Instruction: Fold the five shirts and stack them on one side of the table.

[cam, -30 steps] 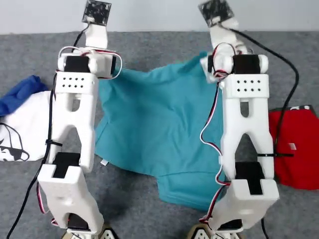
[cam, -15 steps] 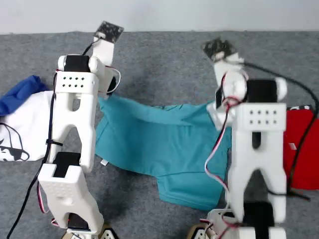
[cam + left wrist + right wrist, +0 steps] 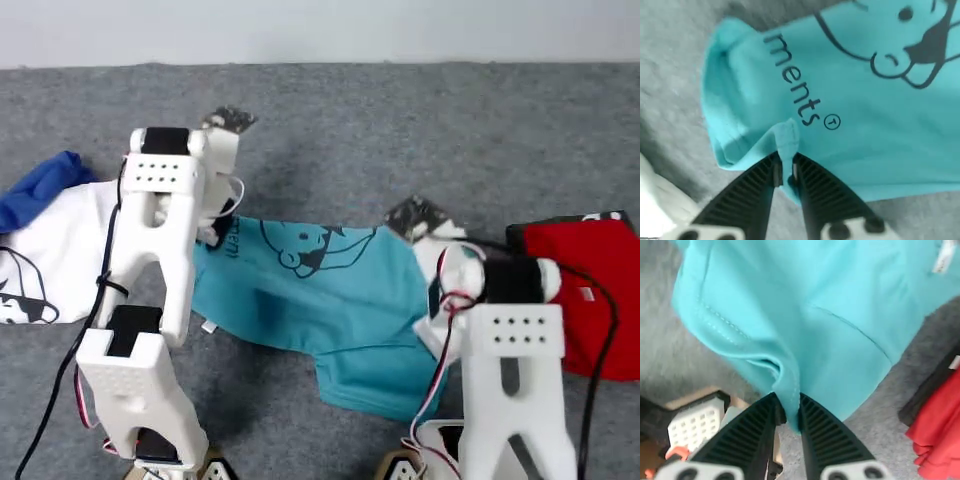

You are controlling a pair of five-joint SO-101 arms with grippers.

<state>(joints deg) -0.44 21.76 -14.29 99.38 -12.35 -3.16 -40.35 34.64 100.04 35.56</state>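
teal shirt (image 3: 330, 300) mid-bench, far part doubled over, print up. left tool (image 3: 784, 174) pinched on its fold; right tool (image 3: 788, 415) pinched on its hem. white shirt (image 3: 50, 240) at left edge, red shirt (image 3: 590, 290) at right edge.

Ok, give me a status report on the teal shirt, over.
Jaws of left gripper and right gripper shut on teal shirt edges. Partly folded, print up. At the sides: red shirt, white shirt.
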